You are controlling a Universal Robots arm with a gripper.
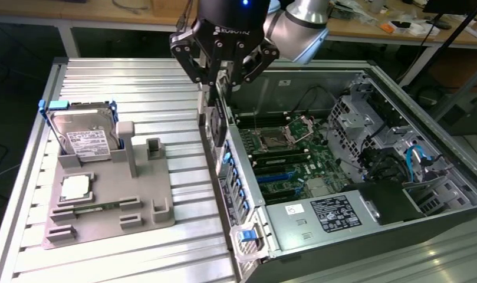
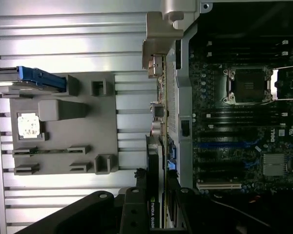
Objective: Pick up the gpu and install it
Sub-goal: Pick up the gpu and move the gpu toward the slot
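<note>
Gripper (image 1: 222,82): clamped on the gpu (image 1: 216,121), upper centre of frame.
Card: held upright, edge-on, at the frame-left wall of the open computer case (image 1: 356,250).

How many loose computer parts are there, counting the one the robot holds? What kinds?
gpu, in the gripper: 1
hard drive: 1
processor chip: 1
memory stick: 1
Total: 4

Hard drive (image 1: 85,138) stands in gray fixture (image 1: 104,197) beside open case (image 1: 380,242).
</note>
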